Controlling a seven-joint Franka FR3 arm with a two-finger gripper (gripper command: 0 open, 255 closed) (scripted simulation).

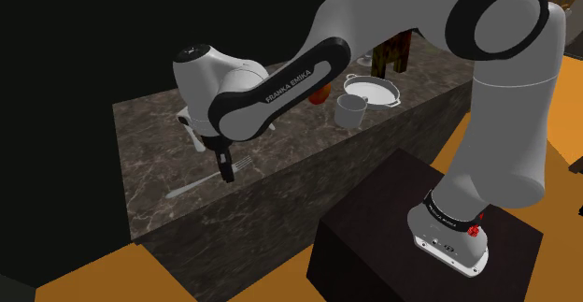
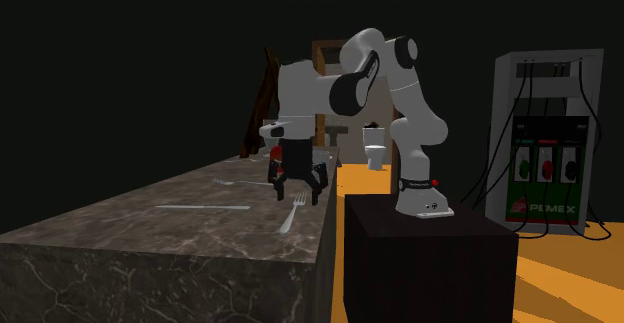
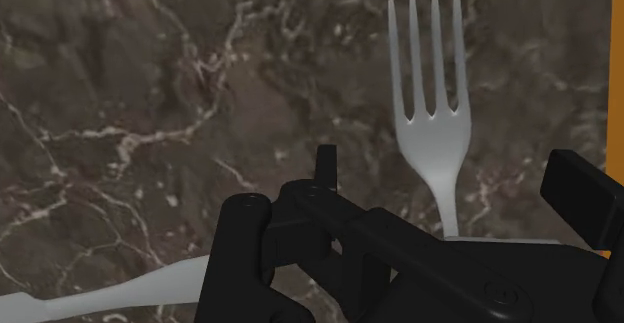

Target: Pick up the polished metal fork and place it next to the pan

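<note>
1. While the gripper (image 2: 298, 183) hangs low over the dark marbled counter (image 1: 149, 132), its two black fingers stand wide apart and clasp nothing.
2. Fork (image 3: 432, 101): pale grey metal, flat on the counter. In the wrist view its neck runs between the spread fingers, with the tines pointing away from the hand. Whether a finger touches it: cannot tell.
3. A second long utensil (image 1: 190, 188) lies on the counter just beside the fork, on the shoulder view's left.
4. Pan (image 1: 371, 91): white, two handles, well apart from the fork, toward the shoulder view's upper right. A white cup (image 1: 350, 112) stands near it.
5. Second exterior view: a fuel pump (image 2: 545, 166) stands beyond the stand (image 2: 425, 256).
</note>
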